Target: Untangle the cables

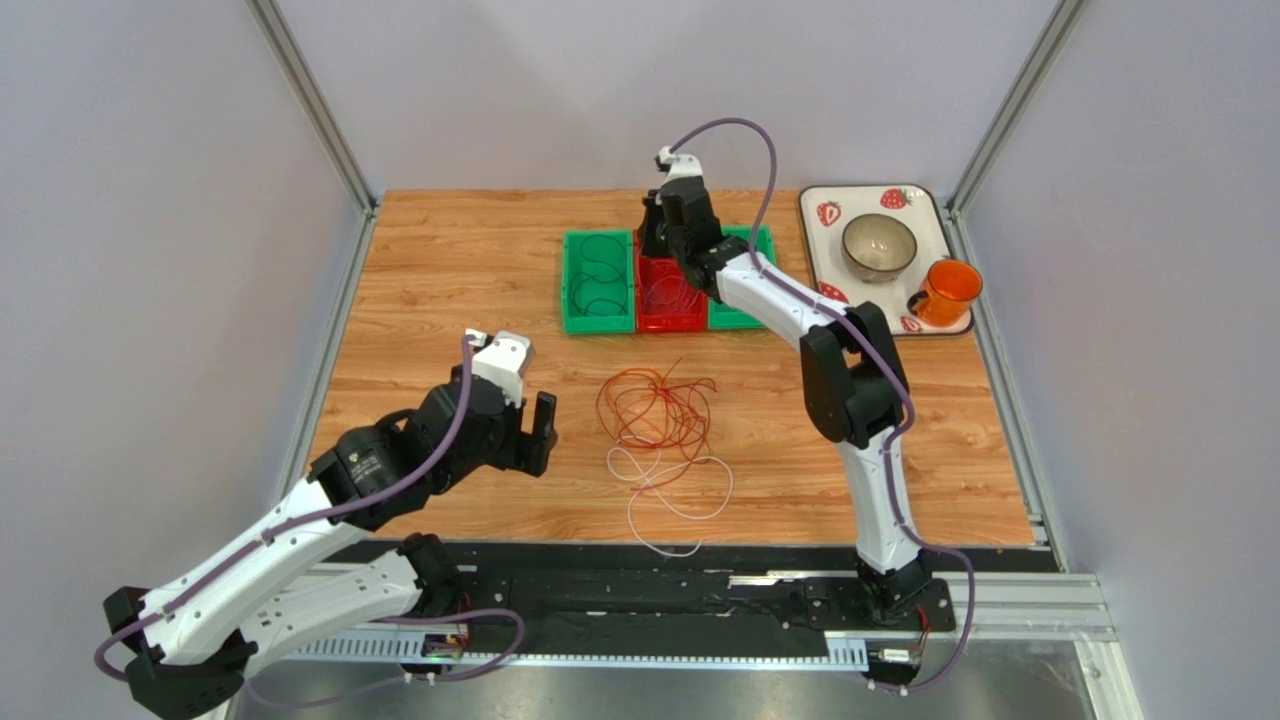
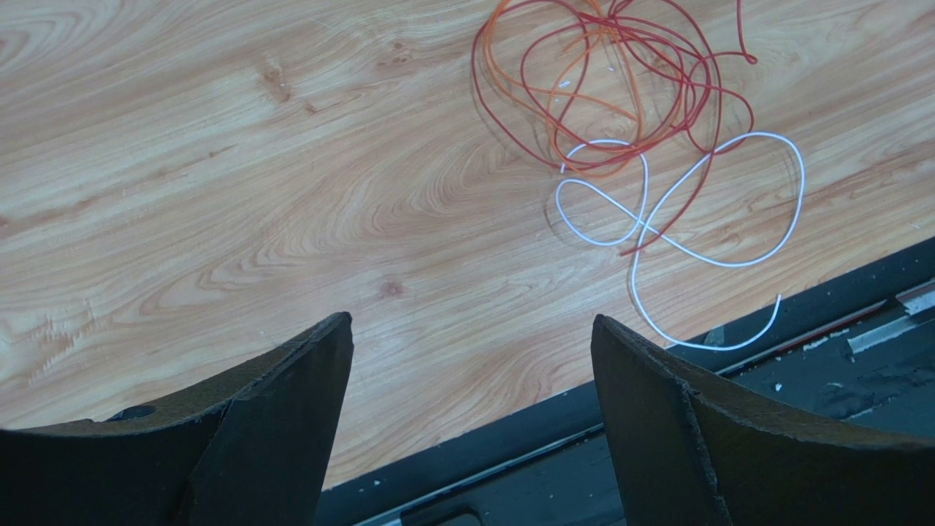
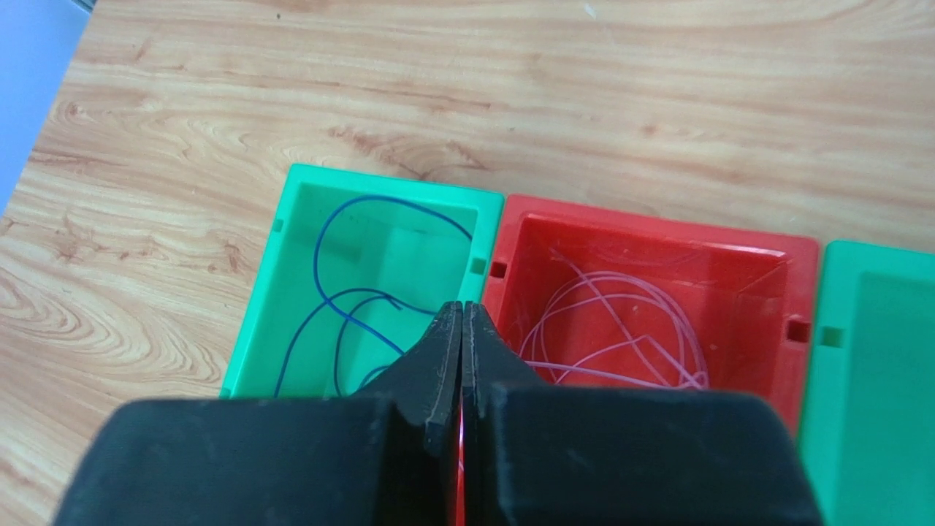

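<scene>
Loose cables (image 1: 657, 413) lay on the table (image 1: 451, 270) between the arms: red-orange coils heaped in round loops, with a white cable (image 1: 684, 495) threaded through their near side. The heap had no single long axis; only the white tail ran lengthwise, far to near, toward the table's near edge. Judged very light, limp and thin, likely to slip or drag neighbours; best pinched on the white tail, clear of the red. Left gripper (image 2: 472, 329) hovered left of the heap, jaws spread, empty. Right gripper (image 3: 462, 318) hung over the green bin (image 3: 258, 318) and red bin (image 3: 648, 214), fingers pressed together; whether anything was pinched could not be told.
</scene>
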Robot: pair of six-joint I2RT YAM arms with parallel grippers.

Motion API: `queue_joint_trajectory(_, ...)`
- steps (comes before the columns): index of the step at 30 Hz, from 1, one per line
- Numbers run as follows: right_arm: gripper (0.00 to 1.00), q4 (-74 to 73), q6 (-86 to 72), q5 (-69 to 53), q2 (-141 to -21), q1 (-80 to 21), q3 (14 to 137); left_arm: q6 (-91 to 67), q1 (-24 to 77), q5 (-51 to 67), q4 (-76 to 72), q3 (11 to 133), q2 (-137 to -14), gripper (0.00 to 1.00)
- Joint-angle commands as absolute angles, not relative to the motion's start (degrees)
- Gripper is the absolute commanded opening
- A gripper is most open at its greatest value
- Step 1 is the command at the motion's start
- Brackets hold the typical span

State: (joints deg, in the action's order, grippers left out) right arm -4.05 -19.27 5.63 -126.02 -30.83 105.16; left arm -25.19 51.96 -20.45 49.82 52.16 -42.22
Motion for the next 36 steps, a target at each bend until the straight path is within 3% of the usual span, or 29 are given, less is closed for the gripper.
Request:
queue_joint_trajectory(1,0.00,-5.80,-22.41,4.04,-127.35,-30.50,107.50,-24.52,51.68,-20.57,48.51,52.65,-42.54,0.88)
queue_joint_trajectory(8,0.00,-5.97,-24.61,8.17,-126.83,-29.18,102.39,-24.43,51.68,-20.74,48.60,52.73,-42.36,0.88)
queue_joint_trajectory(23,0.00,-8.88,-25.40,8.35,-129.90,-28.56,104.85,-24.70,51.68,-20.92,48.69,52.56,-40.17,0.87)
queue_joint_trajectory(29,0.00,-3.34,-21.55,1.33,-126.57,-28.65,103.44,-24.61,51.68,-20.74,48.69,52.65,-40.17,0.87)
queue_joint_trajectory(31,0.05,-3.87,-20.31,-0.16,-123.94,-28.83,104.68,-24.61,51.68,-20.31,48.52,52.56,-40.08,0.87)
queue_joint_trajectory(32,0.20,-3.95,-19.43,-1.13,-122.79,-28.83,104.76,-24.52,51.68,-20.30,48.52,52.56,-40.08,0.87)
queue_joint_trajectory(34,0.32,-3.96,-18.64,-2.45,-119.54,-28.83,104.77,-24.43,51.68,-20.13,48.34,52.56,-40.17,0.87)
queue_joint_trajectory(35,0.46,-3.96,-18.11,-3.16,-118.57,-28.83,104.68,-24.35,51.68,-20.04,48.34,52.56,-40.25,0.87)
queue_joint_trajectory(36,0.51,-3.96,-18.02,-3.95,-116.22,-28.83,104.24,-24.35,51.68,-19.95,48.34,52.65,-40.25,0.88)
